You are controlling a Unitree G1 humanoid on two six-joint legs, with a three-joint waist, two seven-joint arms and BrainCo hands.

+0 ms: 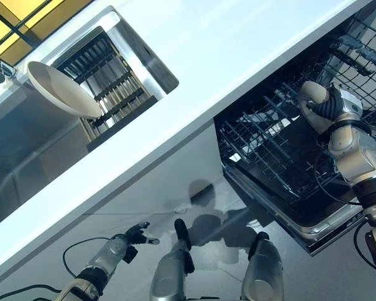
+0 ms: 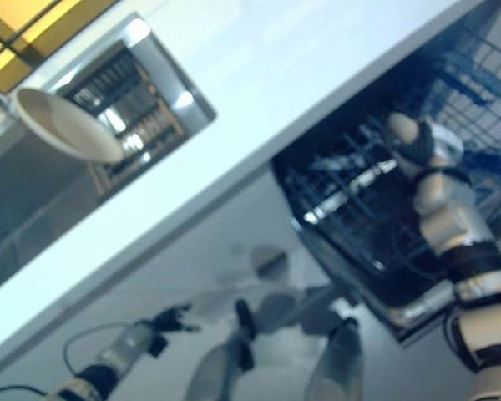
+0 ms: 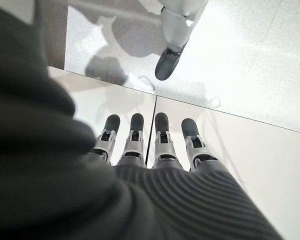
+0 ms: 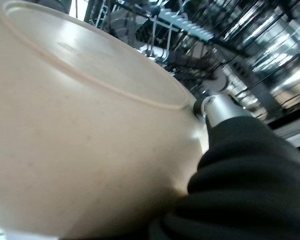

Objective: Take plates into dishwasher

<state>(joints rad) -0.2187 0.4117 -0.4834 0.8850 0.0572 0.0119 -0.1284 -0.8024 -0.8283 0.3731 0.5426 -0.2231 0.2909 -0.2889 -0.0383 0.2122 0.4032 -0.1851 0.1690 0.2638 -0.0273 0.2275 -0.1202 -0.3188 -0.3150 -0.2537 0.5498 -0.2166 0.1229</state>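
White countertop (image 1: 194, 81) runs across the scene w/ a steel sink (image 1: 25, 157) cut into it, and below it the dishwasher's black wire rack (image 1: 269, 157) is pulled out so its tines can take plates on edge. One cream plate (image 4: 85, 130) is in the right hand (image 1: 323, 103), thumb hooked over the rim & plate held over the rack, prob. to slot it between tines; a 2nd plate (image 1: 62, 88) leans by the sink's drying rack (image 1: 109, 78), waiting its turn. Left hand (image 3: 150, 150) hangs low by the cabinet front, fingers straight and relaxed, holding nothing.
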